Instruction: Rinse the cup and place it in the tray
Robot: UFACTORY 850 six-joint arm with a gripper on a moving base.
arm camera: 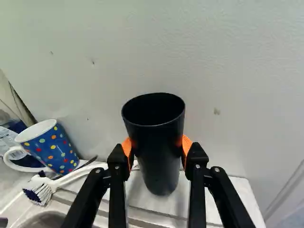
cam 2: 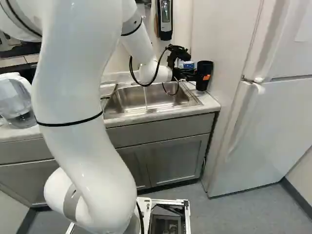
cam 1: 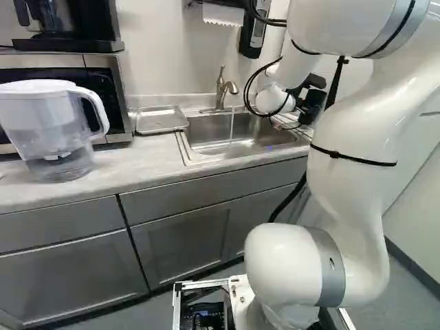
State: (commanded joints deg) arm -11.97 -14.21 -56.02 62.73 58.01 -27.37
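so my gripper (arm camera: 157,148) has the black cup (arm camera: 158,137) upright and pinched between both fingers, just beside the sink (cam 2: 165,100), looks like the grab before rinsing, so next I'd carry it under the running water (cam 1: 232,126) and tilt it

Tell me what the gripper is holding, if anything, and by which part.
The gripper holds the black cup by its outer wall, below the open rim, with an orange pad on either side.
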